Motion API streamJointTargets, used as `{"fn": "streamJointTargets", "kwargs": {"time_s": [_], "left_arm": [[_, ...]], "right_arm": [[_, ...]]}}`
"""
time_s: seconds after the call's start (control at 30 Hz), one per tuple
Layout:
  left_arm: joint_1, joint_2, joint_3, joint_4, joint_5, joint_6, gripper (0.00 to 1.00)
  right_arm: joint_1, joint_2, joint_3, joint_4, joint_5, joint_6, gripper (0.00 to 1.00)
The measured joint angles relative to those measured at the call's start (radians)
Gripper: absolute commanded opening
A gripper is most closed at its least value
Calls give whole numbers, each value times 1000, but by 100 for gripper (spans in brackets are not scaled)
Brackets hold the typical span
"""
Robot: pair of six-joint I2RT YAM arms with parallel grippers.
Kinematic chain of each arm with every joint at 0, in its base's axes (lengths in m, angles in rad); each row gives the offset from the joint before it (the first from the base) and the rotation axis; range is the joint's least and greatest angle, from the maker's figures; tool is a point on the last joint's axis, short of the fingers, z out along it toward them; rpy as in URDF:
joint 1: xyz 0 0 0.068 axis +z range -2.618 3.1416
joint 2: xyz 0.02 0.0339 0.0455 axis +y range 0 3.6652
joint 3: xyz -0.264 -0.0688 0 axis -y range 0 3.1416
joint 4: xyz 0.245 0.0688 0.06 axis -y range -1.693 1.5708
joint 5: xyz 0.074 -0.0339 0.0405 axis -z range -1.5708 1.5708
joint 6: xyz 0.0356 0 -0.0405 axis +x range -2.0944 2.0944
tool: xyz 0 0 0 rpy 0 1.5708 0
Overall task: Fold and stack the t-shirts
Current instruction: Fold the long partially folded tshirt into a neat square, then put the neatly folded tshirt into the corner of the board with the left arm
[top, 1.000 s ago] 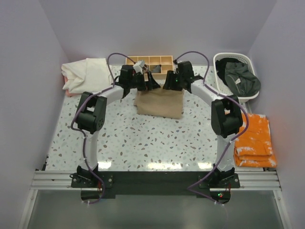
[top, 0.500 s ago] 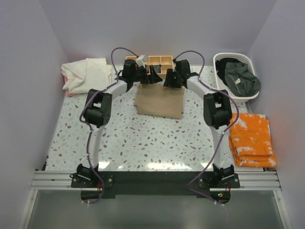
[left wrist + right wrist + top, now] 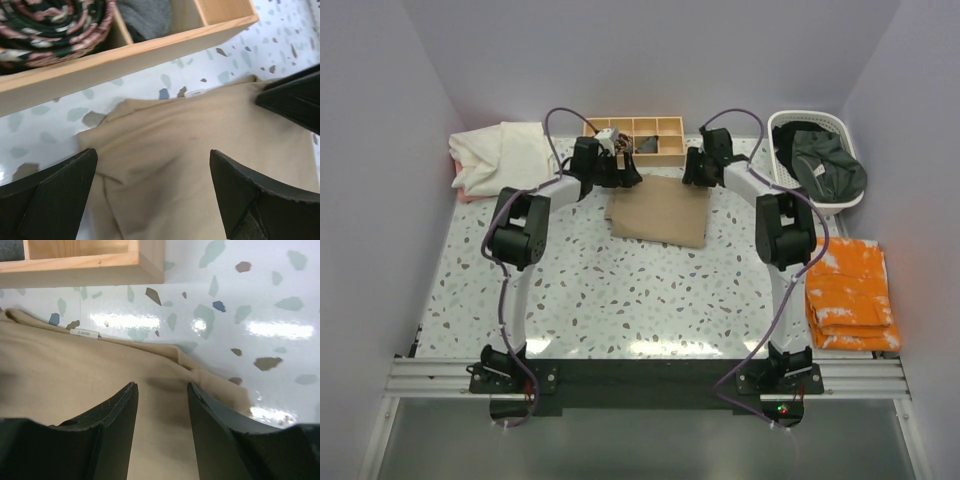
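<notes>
Tan t-shirt [image 3: 200,125] lies flat under both our grippers. Our left gripper [image 3: 152,160] is spread wide above it. Our right gripper [image 3: 161,387] stands slightly parted, gripping nothing, with the wooden tray [image 3: 85,262] just beyond.

Left pincer [image 3: 152,167], fingers spread, hovers over tan t-shirt [image 3: 200,130] beside wooden tray [image 3: 125,52].
</notes>
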Motion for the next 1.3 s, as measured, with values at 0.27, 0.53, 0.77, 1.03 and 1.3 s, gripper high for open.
{"fn": "streamJointTargets", "kwargs": {"time_s": [0.27, 0.53, 0.77, 1.03, 1.3], "left_arm": [[9, -237, -198, -48, -224, 60, 100], [11, -396, -313, -63, -275, 59, 98], [11, -361, -461, -84, -229, 64, 97], [12, -360, -497, -26, -154, 73, 95], [12, -283, -491, 120, 140, 67, 89]], "right_arm": [[-35, -275, -185, 26, 66, -59, 51], [-38, -570, -361, 42, 76, -24, 51], [-38, -686, -555, 28, 30, 14, 51], [-38, -751, -684, 25, 16, 17, 51], [-38, -697, -736, 16, 15, 24, 50]]}}
